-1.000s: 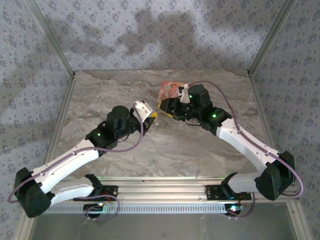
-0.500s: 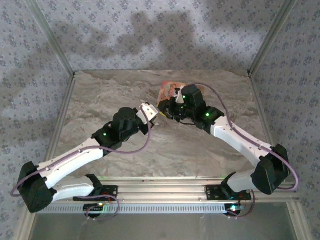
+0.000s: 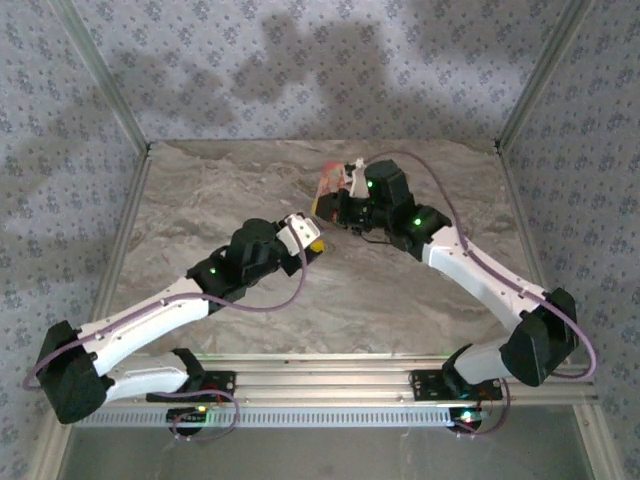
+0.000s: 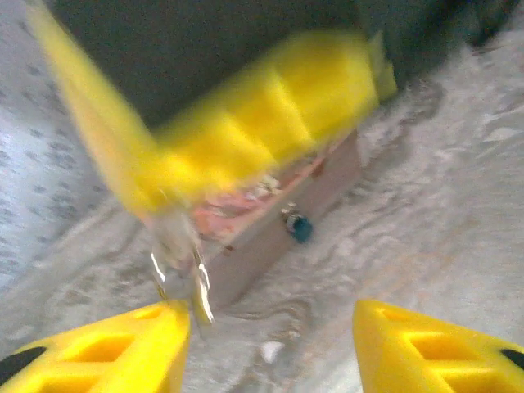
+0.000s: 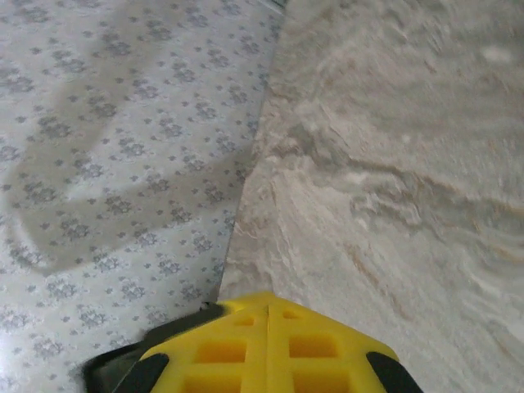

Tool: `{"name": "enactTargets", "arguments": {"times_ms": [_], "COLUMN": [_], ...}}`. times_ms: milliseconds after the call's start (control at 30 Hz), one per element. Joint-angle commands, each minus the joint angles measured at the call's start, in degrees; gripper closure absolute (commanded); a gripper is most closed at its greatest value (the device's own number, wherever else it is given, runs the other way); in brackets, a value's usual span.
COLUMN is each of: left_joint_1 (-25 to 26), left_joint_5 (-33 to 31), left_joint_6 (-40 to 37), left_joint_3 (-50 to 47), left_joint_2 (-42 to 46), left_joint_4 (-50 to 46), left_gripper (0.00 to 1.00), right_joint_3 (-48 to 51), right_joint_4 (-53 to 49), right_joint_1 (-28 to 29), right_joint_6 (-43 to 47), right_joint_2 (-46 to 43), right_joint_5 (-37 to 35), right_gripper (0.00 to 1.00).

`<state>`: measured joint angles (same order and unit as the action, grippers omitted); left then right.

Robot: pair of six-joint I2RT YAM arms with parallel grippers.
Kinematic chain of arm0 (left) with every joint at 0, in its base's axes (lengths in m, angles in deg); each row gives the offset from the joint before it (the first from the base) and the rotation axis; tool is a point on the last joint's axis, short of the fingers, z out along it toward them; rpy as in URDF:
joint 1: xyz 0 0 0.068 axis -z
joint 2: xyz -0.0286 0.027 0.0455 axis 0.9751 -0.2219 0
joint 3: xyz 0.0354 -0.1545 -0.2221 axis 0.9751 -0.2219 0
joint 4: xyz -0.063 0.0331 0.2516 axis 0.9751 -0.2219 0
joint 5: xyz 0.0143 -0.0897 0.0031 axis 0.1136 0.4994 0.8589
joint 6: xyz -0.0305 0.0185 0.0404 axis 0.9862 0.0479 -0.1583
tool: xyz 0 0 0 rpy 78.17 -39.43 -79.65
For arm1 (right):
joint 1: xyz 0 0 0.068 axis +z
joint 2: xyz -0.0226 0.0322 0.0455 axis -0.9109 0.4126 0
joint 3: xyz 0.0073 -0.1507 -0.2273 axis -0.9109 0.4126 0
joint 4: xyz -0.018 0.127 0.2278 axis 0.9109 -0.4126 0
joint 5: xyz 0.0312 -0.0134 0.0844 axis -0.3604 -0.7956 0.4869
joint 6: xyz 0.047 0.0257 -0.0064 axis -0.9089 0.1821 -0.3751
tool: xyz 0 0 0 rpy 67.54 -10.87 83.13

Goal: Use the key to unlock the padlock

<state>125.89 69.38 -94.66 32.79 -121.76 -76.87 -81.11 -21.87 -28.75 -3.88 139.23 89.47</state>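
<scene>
Padlock: tiny and teal. Hangs against the near side wall of the pink box, towards its right end, just above the marble table. Sits to the right of the key, near it but apart.

Key: silver and blurred. Dangles in front of the box from the tip of the smeared yellow pads that lie over the box top. Reaches down to the left yellow finger; cannot tell whether touching.

Left gripper: gapes wide, with nothing between the fingers. Faces the box's side wall, with the padlock at 1 o'clock from the gap. Seen from above, lies at 7 o'clock from the box, close by.

Right gripper: pads pressed together, with a thin seam between, and pinches the key at the tip. Looks out over bare marble and the patterned wall. From above, sits at 6 o'clock from the box, just beside its edge.

Box: at the 12 o'clock part of the table, short of the far edge.
</scene>
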Motion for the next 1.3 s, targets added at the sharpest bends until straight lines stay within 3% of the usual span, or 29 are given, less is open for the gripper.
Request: {"name": "enactTargets", "arguments": {"times_ms": [0, 33, 167, 267, 367, 600, 1267], "left_joint_1": [-6.46, -8.92, -18.13, -23.58, -25.02, -24.85, -22.52], "left_joint_5": [14.74, 19.34, 34.93, 48.8, 57.39, 61.49, 62.82], "left_joint_6": [9.66, 12.14, 21.65, 30.05, 38.19, 48.73, 50.79], "left_joint_3": [3.07, 3.16, 3.26, 3.76, 4.54, 3.8, 3.04], "left_joint_2": [2.68, 3.44, 5.6, 3.91, 0.45, -3.51, -7.03], "left_joint_4": [-5.54, -6.05, -4.47, 0.93, 8.62, 22.73, 27.66], "left_gripper": [0.41, 0.37, 0.36, 0.4, 0.46, 0.51, 0.57], "right_joint_3": [-7.66, -8.21, -7.95, -6.42, -4.57, -1.47, 3.16], "right_joint_4": [-7.55, -9.21, -10.75, -10.09, -7.68, -1.61, 11.84], "right_joint_1": [-1.64, -2.32, -4.34, -4.35, -4.42, -4.84, -7.36], "right_joint_6": [23.26, 27.79, 41.5, 48.01, 50.58, 48.37, 34.83], "right_joint_2": [0.42, 0.61, 0.44, 0.0, -0.61, -1.27, -3.26], "right_joint_5": [5.12, 6.67, 15.43, 20.32, 24.18, 28.34, 26.99], "right_gripper": [1.0, 1.0, 1.0, 1.0, 1.0, 1.0, 1.0]}}
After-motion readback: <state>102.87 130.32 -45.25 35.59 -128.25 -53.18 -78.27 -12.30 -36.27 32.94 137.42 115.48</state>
